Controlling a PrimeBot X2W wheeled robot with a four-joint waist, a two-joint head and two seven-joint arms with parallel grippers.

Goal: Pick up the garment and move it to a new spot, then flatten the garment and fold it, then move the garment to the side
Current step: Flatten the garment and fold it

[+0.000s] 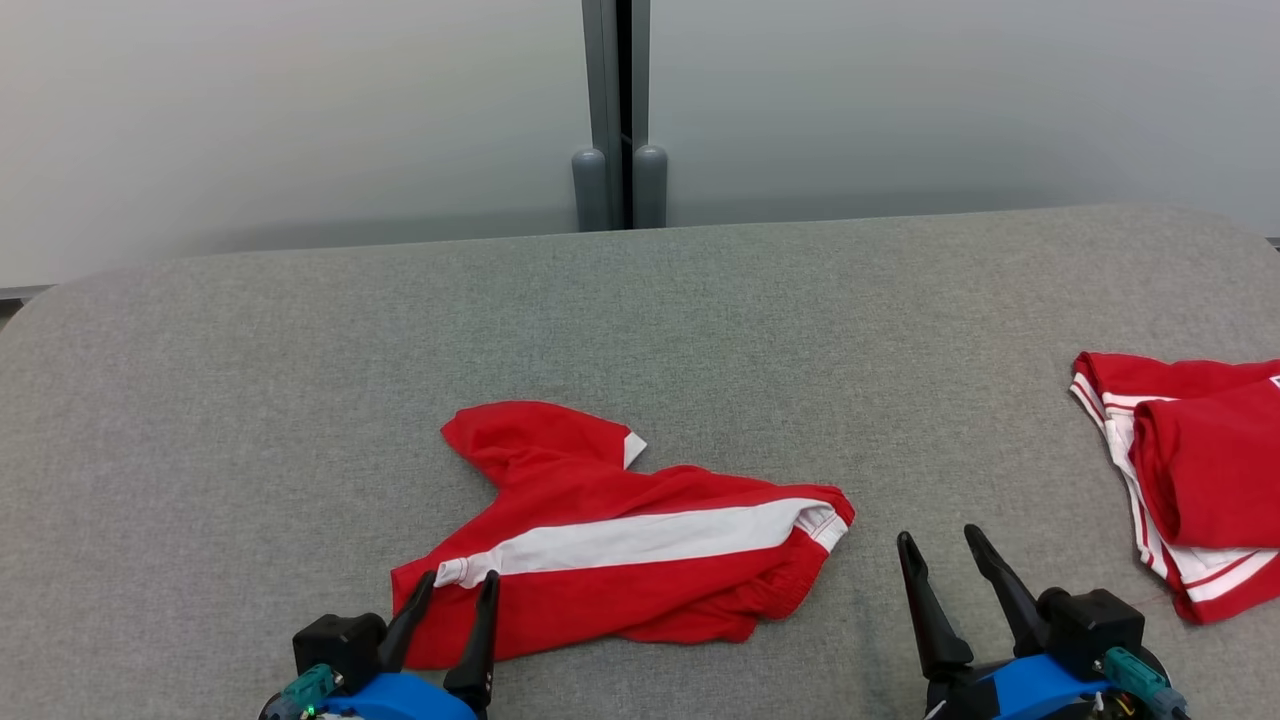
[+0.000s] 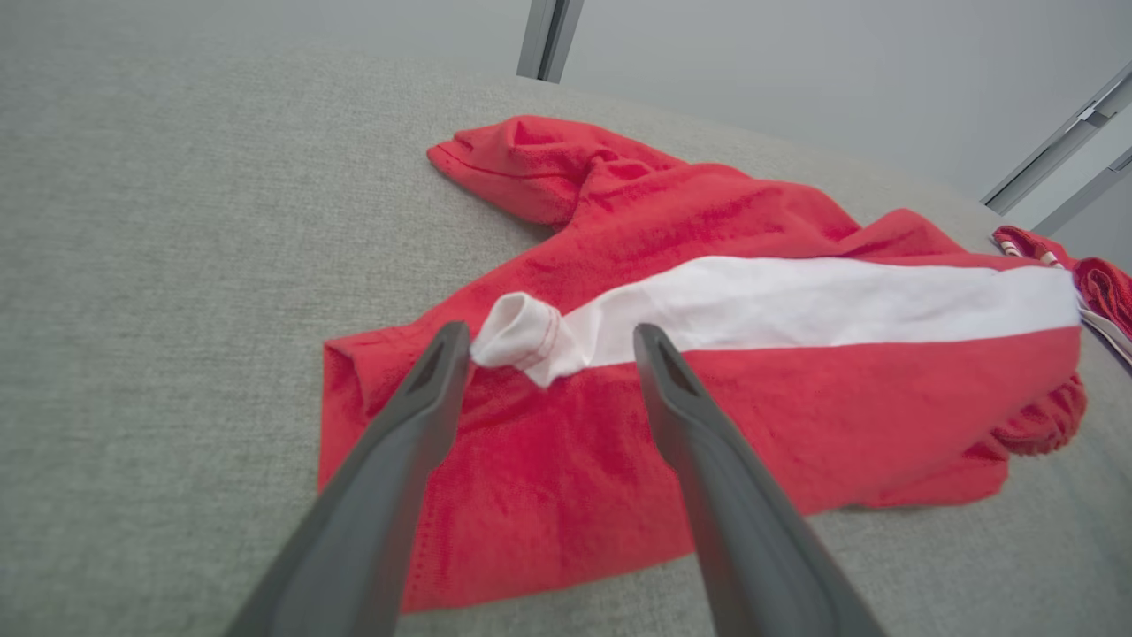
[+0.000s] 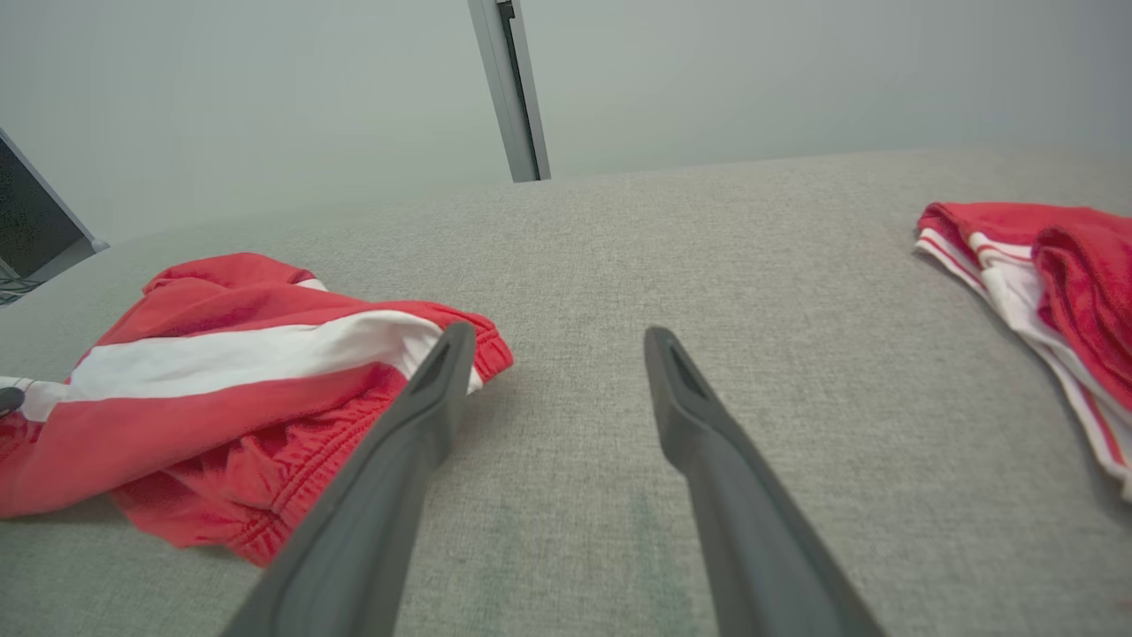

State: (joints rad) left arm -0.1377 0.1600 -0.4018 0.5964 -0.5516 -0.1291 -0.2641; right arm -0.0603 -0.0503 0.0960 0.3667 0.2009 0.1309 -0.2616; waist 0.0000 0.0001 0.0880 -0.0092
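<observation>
Left gripper [image 1: 459, 580], lower left of the head view: jaws spread wide, grasping nothing; its tips stand over the lower-left end of the garment [image 1: 600, 590], either side of a rolled white cuff [image 2: 517, 341] in the left wrist view; contact with the cloth cannot be told. Right gripper [image 1: 938, 537], lower right: jaws likewise released and empty, over bare surface just right of the garment's gathered end.

Count: two grippers; one loose garment, red with one broad white stripe [image 1: 640, 540], lying rumpled at lower centre; one separate pile of red-and-white cloth [image 1: 1200, 470] at the right edge, well apart, number of pieces not discernible.

Surface: grey woven table covering [image 1: 640, 320] with rounded far corners. Room: pale grey wall behind; one vertical grey post [image 1: 610, 100] at upper centre.
</observation>
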